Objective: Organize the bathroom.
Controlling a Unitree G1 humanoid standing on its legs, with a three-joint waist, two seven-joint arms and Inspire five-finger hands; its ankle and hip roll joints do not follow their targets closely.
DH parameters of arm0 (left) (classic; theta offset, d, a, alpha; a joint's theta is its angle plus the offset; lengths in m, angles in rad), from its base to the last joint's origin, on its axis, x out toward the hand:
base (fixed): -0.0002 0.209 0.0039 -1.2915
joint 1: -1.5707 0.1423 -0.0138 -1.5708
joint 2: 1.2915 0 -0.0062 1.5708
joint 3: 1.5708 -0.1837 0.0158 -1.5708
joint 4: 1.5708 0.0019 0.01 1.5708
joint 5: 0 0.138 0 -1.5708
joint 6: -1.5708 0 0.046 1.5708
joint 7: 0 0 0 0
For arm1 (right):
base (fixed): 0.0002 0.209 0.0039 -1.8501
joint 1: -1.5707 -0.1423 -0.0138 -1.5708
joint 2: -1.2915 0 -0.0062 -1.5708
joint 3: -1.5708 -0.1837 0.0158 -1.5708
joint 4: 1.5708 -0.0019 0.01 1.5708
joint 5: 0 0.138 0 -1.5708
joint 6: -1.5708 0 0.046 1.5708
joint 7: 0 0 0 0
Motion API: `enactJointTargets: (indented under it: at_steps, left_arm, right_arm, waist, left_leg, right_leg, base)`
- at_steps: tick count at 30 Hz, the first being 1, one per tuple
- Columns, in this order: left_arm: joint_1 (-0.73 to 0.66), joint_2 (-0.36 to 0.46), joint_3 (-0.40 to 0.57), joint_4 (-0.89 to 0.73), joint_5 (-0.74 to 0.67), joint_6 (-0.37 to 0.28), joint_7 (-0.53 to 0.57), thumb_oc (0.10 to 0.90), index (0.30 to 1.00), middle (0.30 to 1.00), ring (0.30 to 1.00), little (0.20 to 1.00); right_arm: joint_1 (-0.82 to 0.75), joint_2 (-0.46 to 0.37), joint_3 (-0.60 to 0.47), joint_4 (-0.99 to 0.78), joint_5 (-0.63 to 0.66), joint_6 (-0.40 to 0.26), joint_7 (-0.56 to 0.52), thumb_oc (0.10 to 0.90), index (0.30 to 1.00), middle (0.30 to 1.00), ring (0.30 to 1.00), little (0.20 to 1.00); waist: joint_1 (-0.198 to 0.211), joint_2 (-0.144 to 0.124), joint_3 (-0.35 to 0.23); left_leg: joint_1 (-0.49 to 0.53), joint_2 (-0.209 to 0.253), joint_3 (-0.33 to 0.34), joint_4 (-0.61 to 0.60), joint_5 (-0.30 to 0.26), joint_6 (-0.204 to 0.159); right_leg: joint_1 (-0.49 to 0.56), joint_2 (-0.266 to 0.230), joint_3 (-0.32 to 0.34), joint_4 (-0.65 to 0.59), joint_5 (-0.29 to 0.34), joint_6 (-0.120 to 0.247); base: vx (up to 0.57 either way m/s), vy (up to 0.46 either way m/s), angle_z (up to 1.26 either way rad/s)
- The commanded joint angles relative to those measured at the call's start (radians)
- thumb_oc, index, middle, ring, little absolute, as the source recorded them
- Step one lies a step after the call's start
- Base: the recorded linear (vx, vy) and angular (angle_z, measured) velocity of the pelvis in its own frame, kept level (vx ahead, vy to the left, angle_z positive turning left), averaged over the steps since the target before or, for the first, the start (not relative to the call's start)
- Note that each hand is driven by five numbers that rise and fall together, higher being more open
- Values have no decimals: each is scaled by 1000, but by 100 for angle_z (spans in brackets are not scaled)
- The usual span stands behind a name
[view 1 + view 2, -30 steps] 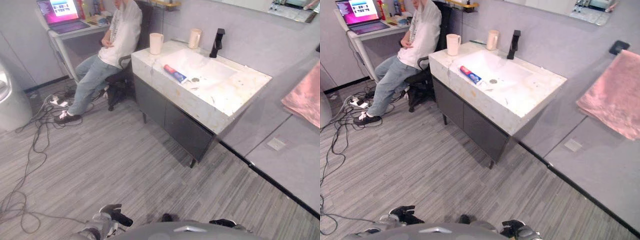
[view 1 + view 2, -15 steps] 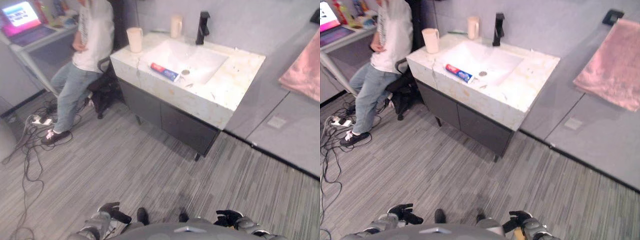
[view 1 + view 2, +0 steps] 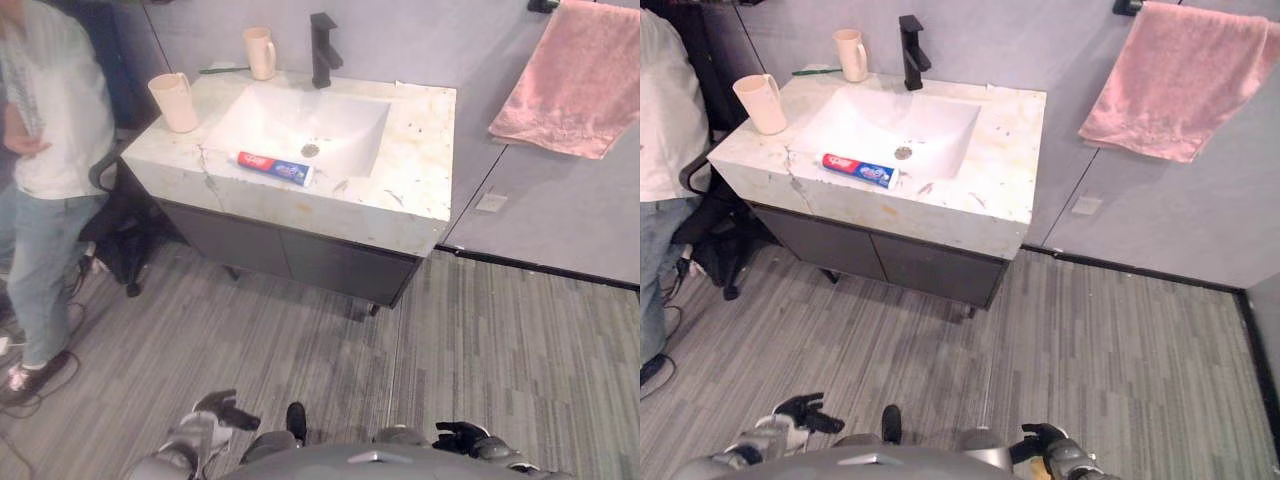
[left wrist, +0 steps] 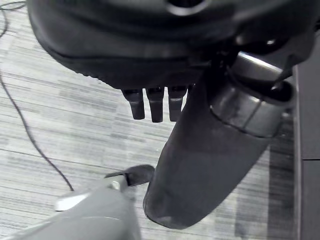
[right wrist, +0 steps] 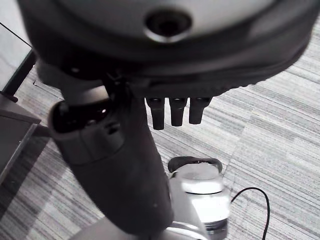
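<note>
A marble vanity (image 3: 422,172) with a white sink basin (image 3: 330,118) stands ahead against the grey wall. A red, white and blue toothpaste tube (image 3: 275,166) lies on the basin's front rim. One cream cup (image 3: 175,101) stands at the counter's left corner, another (image 3: 260,52) at the back beside the black faucet (image 3: 323,48). A green toothbrush (image 3: 222,69) lies at the back. A pink towel (image 3: 575,75) hangs on the wall to the right. My left hand (image 3: 222,412) and right hand (image 3: 462,437) hang low, far from the vanity, open and empty; their fingers (image 4: 156,102) (image 5: 172,111) point at the floor.
A person (image 3: 45,150) in a white top and jeans is at the left edge, next to a black chair (image 3: 125,240). Dark cabinet doors (image 3: 290,255) sit under the counter. Grey striped flooring (image 3: 450,330) stretches between me and the vanity.
The camera has swung right: the vanity now faces me and the person has slid to the left edge. Both hands stay low and empty.
</note>
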Motion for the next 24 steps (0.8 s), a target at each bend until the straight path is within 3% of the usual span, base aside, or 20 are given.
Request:
enactJointTargets:
  at_steps: [1,2,3,4,5,7,9,10,11,13,17,20,24]
  left_arm:
    - [22,16,-18,24,-6,21,10,800,900,900,900,900]
    - [22,16,-17,24,-9,23,7,800,900,900,900,900]
    - [21,17,-17,25,-3,21,2,800,900,900,900,900]
    - [25,22,-22,21,6,10,0,800,900,900,900,900]
    - [28,25,-28,16,-3,10,4,800,900,900,900,900]
    - [42,23,-25,8,-6,0,20,800,900,900,900,900]
    - [56,20,-27,-4,6,-14,42,800,900,900,900,900]
    - [56,20,-27,-4,6,-14,42,800,900,900,900,900]
    - [38,16,-31,-11,19,-2,48,800,900,900,900,900]
    - [21,12,-42,-11,16,3,42,800,900,900,900,900]
    - [-2,-1,-43,-5,9,12,35,800,900,900,900,900]
    - [-8,-4,-37,-2,8,11,30,800,900,900,900,900]
    - [-12,-12,-51,13,24,9,22,800,900,900,900,900]
  right_arm:
    - [13,-7,25,-17,14,-20,9,800,900,900,900,900]
    - [13,-8,27,-17,11,-22,11,800,900,900,900,900]
    - [10,-6,28,-15,5,-25,14,800,900,900,900,900]
    - [7,4,32,-12,9,-27,11,800,900,900,900,900]
    - [6,11,40,-15,14,-25,7,800,900,900,900,900]
    - [9,14,51,-20,12,-26,12,800,900,900,900,900]
    - [9,15,60,-16,9,-33,22,800,900,900,900,900]
    - [9,15,60,-16,9,-33,22,800,900,900,900,900]
    - [4,10,53,-12,27,-13,23,800,900,900,900,900]
    - [-2,7,51,-2,49,-5,11,800,900,900,900,900]
    - [9,0,35,-10,78,8,-18,800,900,900,900,900]
    - [20,-3,30,-23,68,11,-21,800,900,900,900,900]
    - [21,0,17,-21,91,11,-23,800,900,900,900,900]
  waist:
    - [-5,16,-52]
    - [-7,17,-49]
    - [-3,12,-44]
    - [5,6,-33]
    - [12,-10,-31]
    - [16,-35,-27]
    - [11,-56,-19]
    - [11,-56,-19]
    - [-1,-56,-29]
    - [-4,-56,-49]
    - [-22,-58,-68]
    - [-32,-62,-78]
    - [-56,-57,-93]
  left_leg:
    - [-80,-22,-21,122,-101,18]
    - [-74,-23,-19,121,-102,18]
    - [-58,-30,-8,118,-99,16]
    - [-30,-33,0,101,-98,13]
    - [-19,-42,11,95,-104,12]
    - [15,-64,33,75,-123,7]
    - [52,-90,30,81,-165,17]
    - [52,-90,30,81,-165,17]
    - [73,-100,-16,88,-176,24]
    - [66,-103,-28,129,-193,19]
    - [40,-89,2,259,-198,2]
    - [24,-53,34,297,-195,-8]
    - [70,35,68,196,-197,-23]
  right_leg:
    - [-166,-16,-70,259,194,19]
    - [-175,-17,-73,262,194,17]
    - [-171,-23,-110,166,175,16]
    - [-142,-16,-156,10,114,19]
    - [-117,-12,-197,-165,99,25]
    - [-122,14,-253,-321,151,48]
    - [-180,41,-264,-334,214,64]
    - [-180,41,-264,-334,214,64]
    - [-157,71,-207,-361,203,28]
    - [-132,76,-203,-362,184,9]
    - [-80,76,-192,-378,159,-12]
    - [-58,70,-180,-380,140,-17]
    - [-50,60,-162,-376,120,-13]
  base:
    - [215,222,-10]
    - [226,151,-15]
    - [321,74,-14]
    - [389,12,-22]
    - [329,-38,-19]
    - [251,-34,-20]
    - [242,-8,-27]
    - [326,-16,-23]
    - [216,-10,2]
    - [277,13,67]
    - [183,38,65]
    - [110,41,14]
    - [85,77,24]
